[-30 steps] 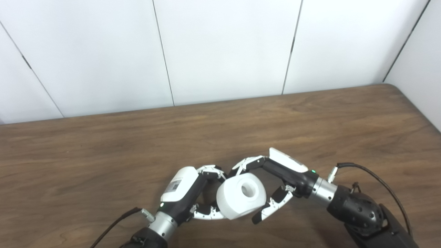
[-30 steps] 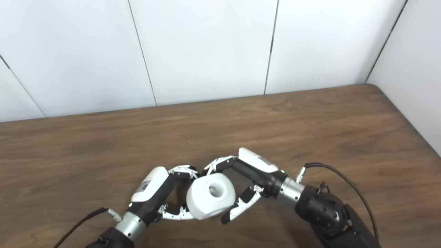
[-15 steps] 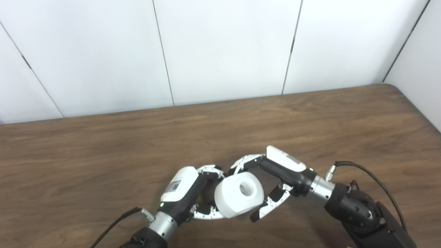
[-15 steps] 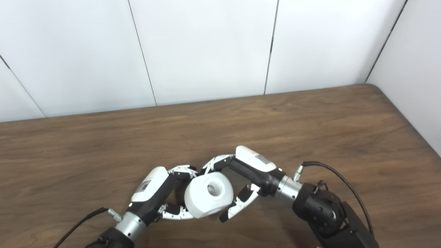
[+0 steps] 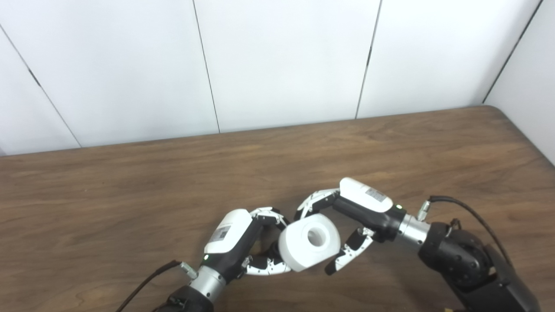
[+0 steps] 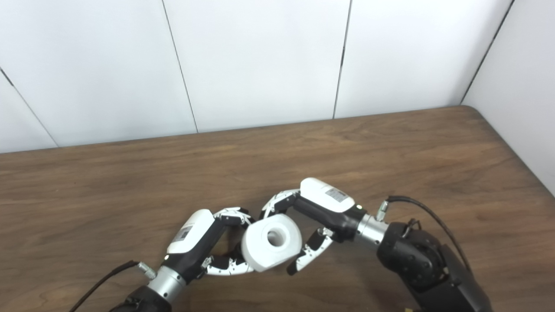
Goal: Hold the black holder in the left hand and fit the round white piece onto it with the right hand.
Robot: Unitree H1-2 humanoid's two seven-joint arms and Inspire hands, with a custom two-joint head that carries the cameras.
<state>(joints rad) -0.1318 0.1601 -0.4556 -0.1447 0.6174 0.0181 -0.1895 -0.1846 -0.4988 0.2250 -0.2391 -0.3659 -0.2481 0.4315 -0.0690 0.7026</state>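
The smooth, round white piece (image 5: 309, 241), holed at centre, sat between the clasping right hand (image 5: 352, 216) and left hand (image 5: 243, 242), whose closure was indeterminate.

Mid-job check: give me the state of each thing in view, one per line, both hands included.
round white piece: held between both hands above the table, hole facing the camera.
black holder: almost wholly hidden behind the white piece; whether it is seated cannot be told.
left hand: shut, fingers curled on the holder side.
right hand: fingers around the white piece, thumb spread beside it.
table: wooden surface below the hands.
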